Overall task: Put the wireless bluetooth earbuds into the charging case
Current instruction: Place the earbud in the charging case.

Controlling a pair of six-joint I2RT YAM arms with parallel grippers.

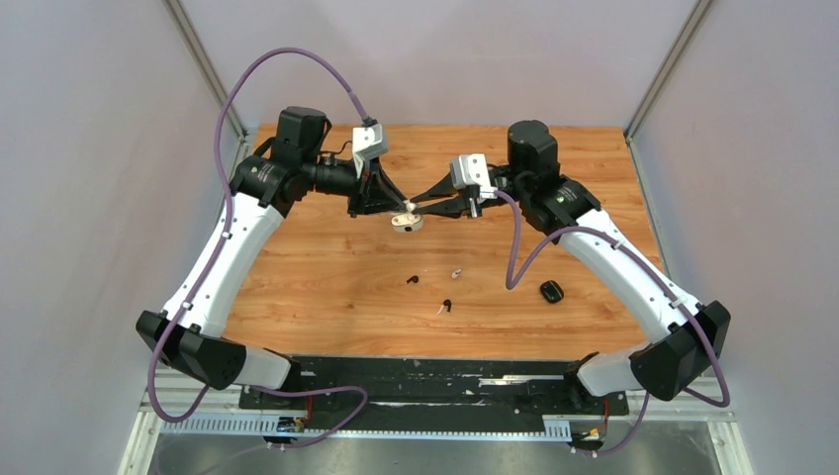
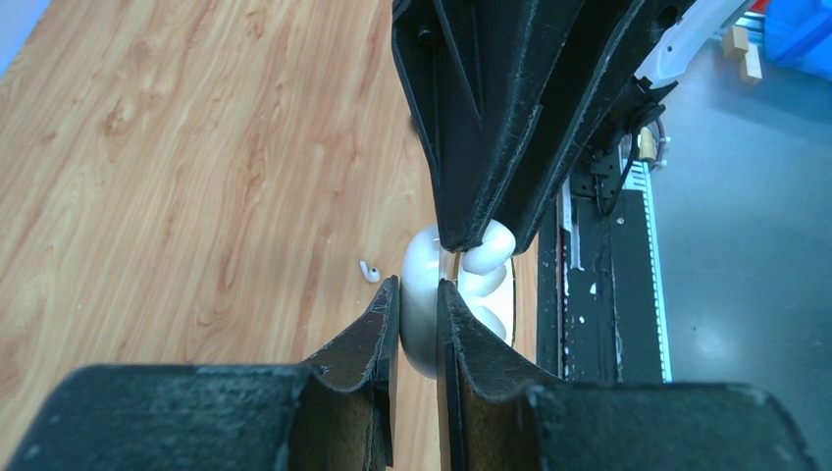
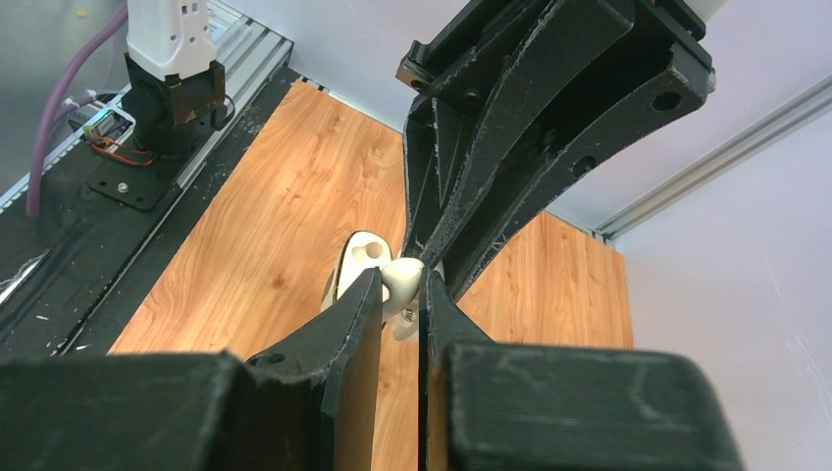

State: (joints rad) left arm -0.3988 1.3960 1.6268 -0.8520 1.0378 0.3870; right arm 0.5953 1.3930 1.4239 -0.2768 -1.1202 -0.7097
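We see the left gripper (image 2: 419,289) closed tight on the white charging case (image 2: 421,339), holding it on edge over the far half of the table (image 1: 326,257). The right gripper (image 3: 402,279) meets it from the opposite side, its tips pinched together on a rounded white part at the case's upper edge; we cannot tell whether that part is the lid. The earbuds lie loose on the wood nearer the arm bases, well apart from the case: one black earbud (image 1: 412,280), a white earbud (image 1: 455,273) to its right, and a second black earbud (image 1: 447,304) nearer still, with a pale speck beside it that we cannot identify. A black case (image 1: 551,291) lies further right. Small marks on the arms' dark joints are too small to read
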